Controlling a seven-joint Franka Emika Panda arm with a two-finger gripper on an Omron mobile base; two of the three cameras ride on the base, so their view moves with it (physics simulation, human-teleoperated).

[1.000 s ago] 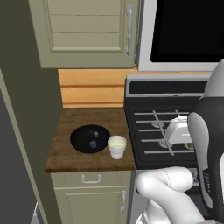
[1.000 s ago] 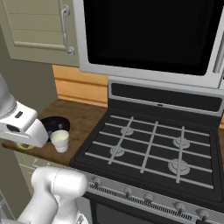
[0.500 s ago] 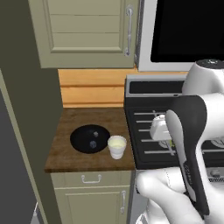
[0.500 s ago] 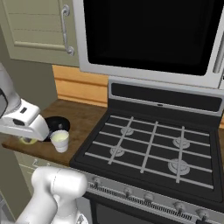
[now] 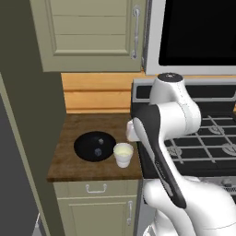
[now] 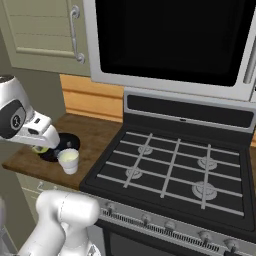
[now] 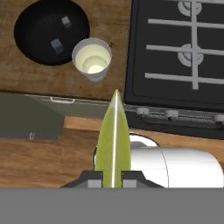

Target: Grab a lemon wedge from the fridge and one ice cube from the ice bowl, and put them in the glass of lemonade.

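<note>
- Here, in the hand view, the two small dark finger tips of the gripper (image 7: 113, 183) stand close together, clamped on the thin yellow-green lemon wedge (image 7: 113, 140); the wedge rises edge-on between them and tapers to a point
- The small whitish translucent glass of lemonade (image 7: 92, 60) stands on the brown wooden counter (image 7: 111, 83), just beside the round shallow black ice bowl (image 7: 41, 37); the two look to be touching or nearly so, and I cannot tell which
- Two tiny pale grey-blue ice cubes lie apart inside the bowl; one ice cube (image 7: 56, 45) sits near the cup side, the other ice cube (image 7: 66, 21) lies further in
- In the left base view the glass of lemonade (image 5: 123, 154) stands to the right of the ice bowl (image 5: 87, 146), close to the counter's (image 5: 69, 166) front edge; the white arm rises just right of it, between the counter and the black gas stove (image 5: 203, 143)
- In the right base view the white hand hangs in front of the ice bowl (image 6: 70, 142), and a bit of the lemon wedge (image 6: 40, 149) shows under it; the glass of lemonade (image 6: 68, 161) stands just below and to the right of the hand
- The stove (image 6: 175, 175) lies right of the counter (image 6: 95, 135); pale green cabinet doors (image 5: 92, 32) hang above
</note>
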